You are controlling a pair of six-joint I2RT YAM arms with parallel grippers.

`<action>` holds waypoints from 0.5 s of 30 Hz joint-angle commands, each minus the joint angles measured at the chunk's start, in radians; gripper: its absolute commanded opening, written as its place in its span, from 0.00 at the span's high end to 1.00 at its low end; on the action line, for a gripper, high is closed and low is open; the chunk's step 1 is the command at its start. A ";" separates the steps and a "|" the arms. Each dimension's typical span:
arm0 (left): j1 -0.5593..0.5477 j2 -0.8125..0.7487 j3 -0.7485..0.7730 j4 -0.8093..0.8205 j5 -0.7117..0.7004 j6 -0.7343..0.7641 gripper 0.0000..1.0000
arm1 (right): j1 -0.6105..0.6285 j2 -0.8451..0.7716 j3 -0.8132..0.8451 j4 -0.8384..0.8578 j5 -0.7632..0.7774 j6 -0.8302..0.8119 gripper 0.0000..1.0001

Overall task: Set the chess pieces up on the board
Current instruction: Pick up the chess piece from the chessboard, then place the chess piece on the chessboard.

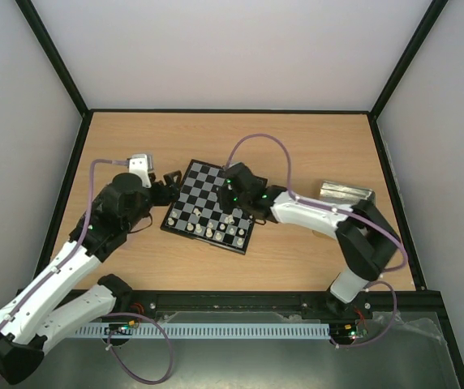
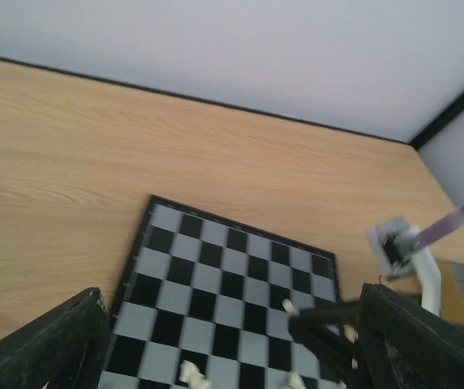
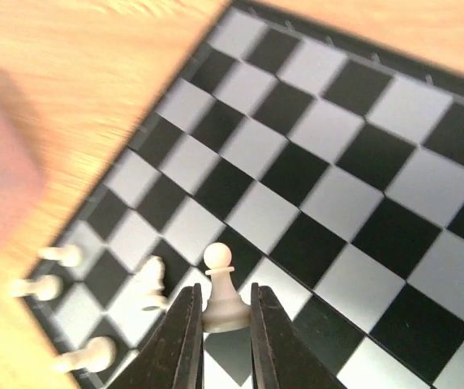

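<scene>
The board (image 1: 208, 198) lies at an angle in the middle of the table, with several cream-white chess pieces (image 1: 209, 232) along its near edge. My right gripper (image 3: 222, 314) is shut on the base of a white pawn (image 3: 221, 285), held with its head pointing out from the fingertips, over the squares near that edge. More white pieces (image 3: 152, 279) stand just left of it. My left gripper (image 2: 232, 356) hangs open at the board's left side, its fingers (image 2: 49, 344) wide apart and nothing between them. The board (image 2: 216, 275) fills the space ahead of it.
A silver metal tray (image 1: 345, 193) sits at the right of the table, beyond the right arm. Black frame rails and pale walls close in the wooden table. A blurred pink shape (image 3: 1, 182) crosses the left of the right wrist view.
</scene>
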 commanded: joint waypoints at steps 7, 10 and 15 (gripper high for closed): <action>0.050 0.103 0.062 0.187 0.622 -0.200 0.13 | -0.062 -0.282 -0.201 0.382 -0.474 -0.231 0.89; 0.086 0.145 0.083 0.179 0.715 -0.243 0.15 | -0.062 -0.348 -0.233 0.418 -0.541 -0.255 0.89; 0.111 0.245 0.131 0.115 0.904 -0.251 0.27 | -0.063 -0.393 -0.248 0.430 -0.589 -0.263 0.89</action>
